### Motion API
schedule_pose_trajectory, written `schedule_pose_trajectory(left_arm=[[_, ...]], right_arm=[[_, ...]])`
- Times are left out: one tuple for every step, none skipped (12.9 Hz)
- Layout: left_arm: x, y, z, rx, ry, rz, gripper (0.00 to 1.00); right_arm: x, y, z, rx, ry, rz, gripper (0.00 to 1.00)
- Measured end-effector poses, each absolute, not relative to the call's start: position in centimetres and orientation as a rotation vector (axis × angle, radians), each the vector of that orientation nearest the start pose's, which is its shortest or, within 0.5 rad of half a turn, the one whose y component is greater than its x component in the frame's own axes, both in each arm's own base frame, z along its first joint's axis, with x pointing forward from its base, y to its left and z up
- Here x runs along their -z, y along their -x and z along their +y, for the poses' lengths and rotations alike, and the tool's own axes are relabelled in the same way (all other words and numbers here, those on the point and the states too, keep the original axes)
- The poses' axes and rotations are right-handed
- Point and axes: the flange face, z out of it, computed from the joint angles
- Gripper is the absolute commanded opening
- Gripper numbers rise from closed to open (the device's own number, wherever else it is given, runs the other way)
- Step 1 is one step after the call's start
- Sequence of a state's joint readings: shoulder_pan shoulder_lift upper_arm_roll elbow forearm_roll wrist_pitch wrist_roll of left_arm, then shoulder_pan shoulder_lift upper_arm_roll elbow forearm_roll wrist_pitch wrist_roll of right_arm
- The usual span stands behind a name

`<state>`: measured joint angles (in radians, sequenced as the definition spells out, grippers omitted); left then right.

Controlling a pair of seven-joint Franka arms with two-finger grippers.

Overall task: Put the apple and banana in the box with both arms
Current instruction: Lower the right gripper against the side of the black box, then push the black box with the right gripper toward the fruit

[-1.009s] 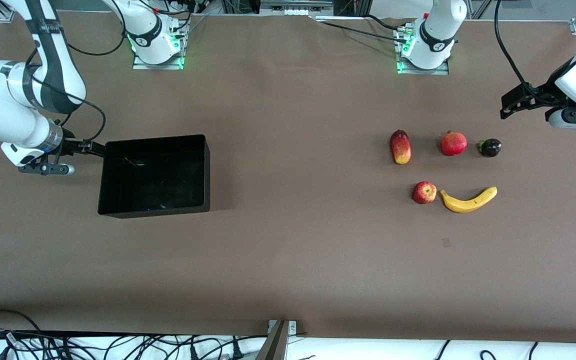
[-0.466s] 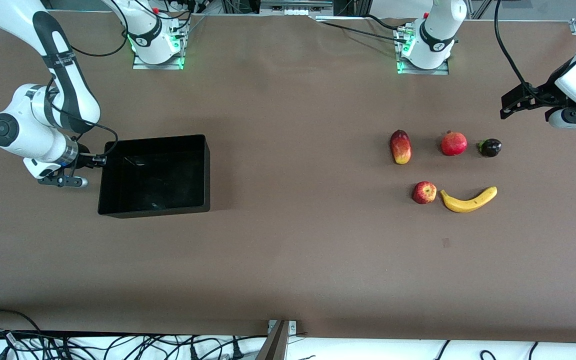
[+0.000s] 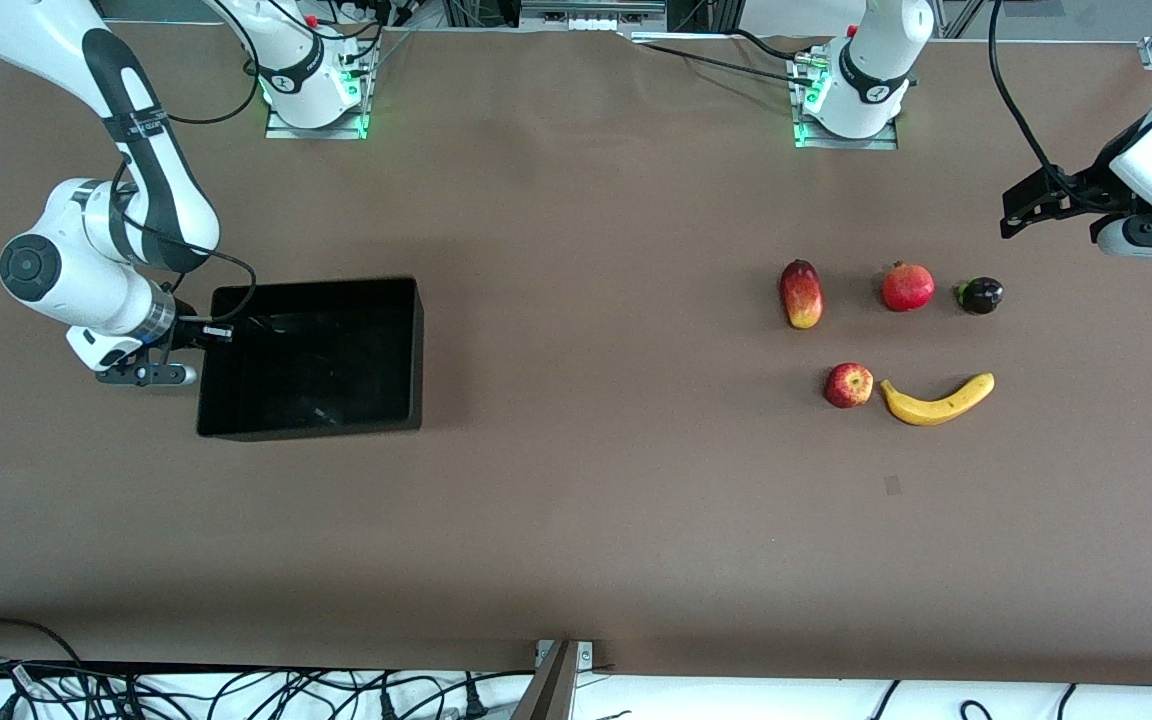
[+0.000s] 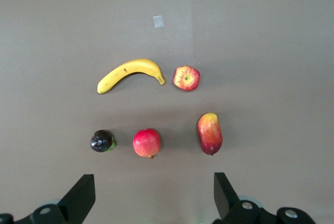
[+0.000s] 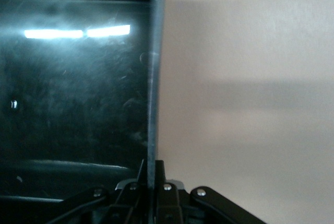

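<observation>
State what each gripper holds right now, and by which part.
The right gripper is shut on the box, pinching its end wall at the rim. The left gripper is open and holds nothing.

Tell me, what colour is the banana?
Yellow with darker tips; the banana shows best in the left wrist view.

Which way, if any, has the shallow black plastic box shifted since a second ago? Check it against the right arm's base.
Yes. The shallow black plastic box sits slightly nearer the front camera, away from the right arm's base, with the right tool shut on its wall.
</observation>
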<state>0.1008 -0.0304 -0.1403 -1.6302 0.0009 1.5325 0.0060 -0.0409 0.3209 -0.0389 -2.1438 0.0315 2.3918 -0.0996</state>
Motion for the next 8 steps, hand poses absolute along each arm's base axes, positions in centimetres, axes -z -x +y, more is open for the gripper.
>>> schedule_pose_trajectory(left_arm=[[-61.0, -53.9, -2.2, -0.106, 3.133, 0.071, 1.0], [-61.0, -53.9, -2.2, -0.106, 3.133, 0.071, 1.0], [-61.0, -53.9, -2.2, -0.106, 3.133, 0.071, 1.0], [-61.0, -53.9, -2.2, -0.106, 3.133, 0.071, 1.0], [-61.0, -53.9, -2.2, -0.106, 3.133, 0.071, 1.0], [-61.0, -53.9, -2.2, -0.106, 3.133, 0.071, 1.0], [-61.0, -53.9, -2.2, -0.106, 3.133, 0.071, 1.0], [-61.0, -53.9, -2.3, -0.106, 3.133, 0.071, 1.0]], right_arm=[[-25.5, -56.8, -4.4, -0.125, 3.122, -0.002, 0.0], [-27.0, -57.6, -3.8, -0.178, 3.111, -0.021, 0.0], [-29.1, -58.7, -2.7, -0.218, 3.091, -0.034, 0.0], [-31.6, -60.0, -1.1, -0.237, 3.055, -0.049, 0.0], [-34.1, -61.0, 0.7, -0.241, 3.015, -0.058, 0.0], [-36.3, -61.7, 2.7, -0.237, 2.987, -0.056, 0.0], [-37.8, -62.0, 5.0, -0.234, 2.975, -0.047, 0.0], [-38.8, -62.1, 8.0, -0.23, 2.975, -0.025, 0.0]])
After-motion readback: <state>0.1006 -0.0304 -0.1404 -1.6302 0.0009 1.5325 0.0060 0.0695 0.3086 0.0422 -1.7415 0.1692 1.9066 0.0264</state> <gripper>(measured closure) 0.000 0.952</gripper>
